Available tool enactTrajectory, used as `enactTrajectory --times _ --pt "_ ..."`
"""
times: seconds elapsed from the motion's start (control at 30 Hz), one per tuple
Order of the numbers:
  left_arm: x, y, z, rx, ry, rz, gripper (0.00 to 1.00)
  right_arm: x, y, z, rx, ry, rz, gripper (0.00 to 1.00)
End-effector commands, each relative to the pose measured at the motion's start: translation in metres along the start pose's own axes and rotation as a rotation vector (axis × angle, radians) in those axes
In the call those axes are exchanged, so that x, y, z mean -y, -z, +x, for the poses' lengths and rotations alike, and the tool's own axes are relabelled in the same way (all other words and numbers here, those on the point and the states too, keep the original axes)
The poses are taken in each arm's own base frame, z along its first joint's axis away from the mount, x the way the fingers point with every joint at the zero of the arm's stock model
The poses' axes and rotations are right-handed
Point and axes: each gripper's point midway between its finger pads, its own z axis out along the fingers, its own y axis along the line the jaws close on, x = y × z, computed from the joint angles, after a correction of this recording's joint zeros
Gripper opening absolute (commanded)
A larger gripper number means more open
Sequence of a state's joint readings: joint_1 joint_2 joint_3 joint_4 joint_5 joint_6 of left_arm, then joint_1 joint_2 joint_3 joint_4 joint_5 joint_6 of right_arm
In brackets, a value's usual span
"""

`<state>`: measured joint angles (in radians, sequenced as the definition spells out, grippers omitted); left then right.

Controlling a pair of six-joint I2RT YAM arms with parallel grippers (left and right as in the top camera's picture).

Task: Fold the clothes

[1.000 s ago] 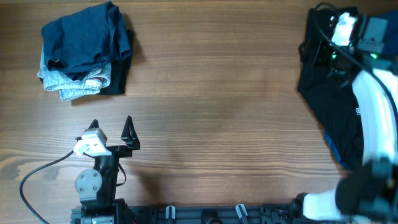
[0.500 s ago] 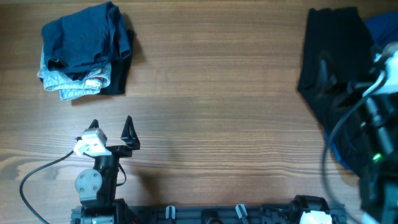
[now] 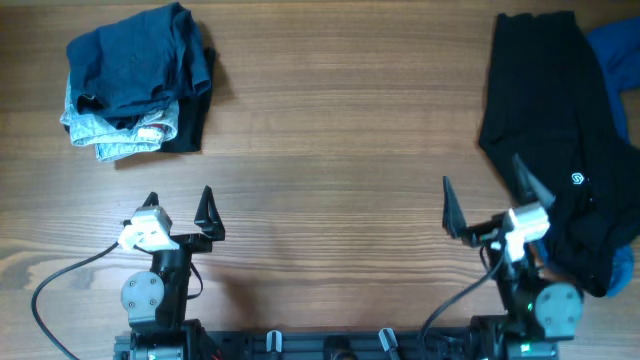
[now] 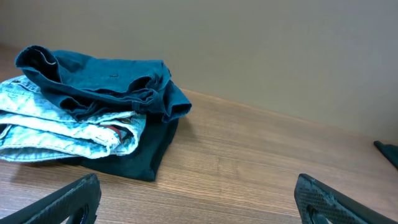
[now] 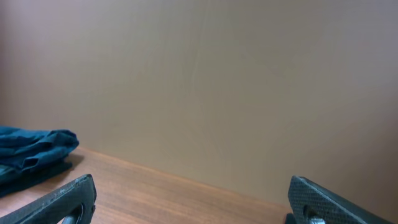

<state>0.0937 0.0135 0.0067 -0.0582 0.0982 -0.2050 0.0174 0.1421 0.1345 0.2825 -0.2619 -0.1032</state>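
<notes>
A folded stack of clothes (image 3: 130,80) lies at the table's far left: a dark blue piece on top, pale denim and a black piece under it. The left wrist view shows that stack (image 4: 93,106) ahead and to the left. A dark unfolded garment (image 3: 545,120) with a small white logo is spread at the far right, and a blue cloth (image 3: 615,50) shows from under it. My left gripper (image 3: 178,195) rests near the front edge, open and empty (image 4: 199,208). My right gripper (image 3: 481,172) stands open just left of the dark garment, nothing between its fingers (image 5: 196,205).
Bare wooden tabletop (image 3: 340,150) stretches between the two piles. In the right wrist view a beige wall (image 5: 217,81) fills the background and the far stack (image 5: 31,152) shows at the left edge. The arm bases and cables (image 3: 60,280) sit along the front edge.
The right arm has pulled back from above the dark garment at the far right to the front edge, leaving the garment uncovered. The left arm has not moved.
</notes>
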Motion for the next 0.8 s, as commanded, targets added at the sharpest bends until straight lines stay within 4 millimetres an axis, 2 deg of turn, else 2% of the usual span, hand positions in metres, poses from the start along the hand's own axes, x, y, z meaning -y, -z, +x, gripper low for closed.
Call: enactTrajectory --times 0.0,0.1,0.23,0.5,0.77 --pt "-0.003 0.001 0.0 0.001 0.013 -0.013 1.0 -0.008 0.01 0.014 0.033 0.006 -0.016 1.0" --pt "-0.003 0.001 0.0 0.001 0.013 -0.013 1.0 -0.01 0.012 0.028 0.015 0.0 -0.02 1.0" --pt "-0.003 0.001 0.0 0.001 0.013 -0.013 1.0 -0.011 0.012 0.036 -0.017 -0.012 -0.022 1.0" --pt "-0.003 0.001 0.0 0.001 0.013 -0.013 1.0 -0.018 0.019 0.09 -0.239 -0.075 -0.043 1.0" --pt "-0.003 0.001 0.0 0.001 0.013 -0.013 1.0 -0.018 0.019 0.09 -0.24 -0.103 -0.041 1.0"
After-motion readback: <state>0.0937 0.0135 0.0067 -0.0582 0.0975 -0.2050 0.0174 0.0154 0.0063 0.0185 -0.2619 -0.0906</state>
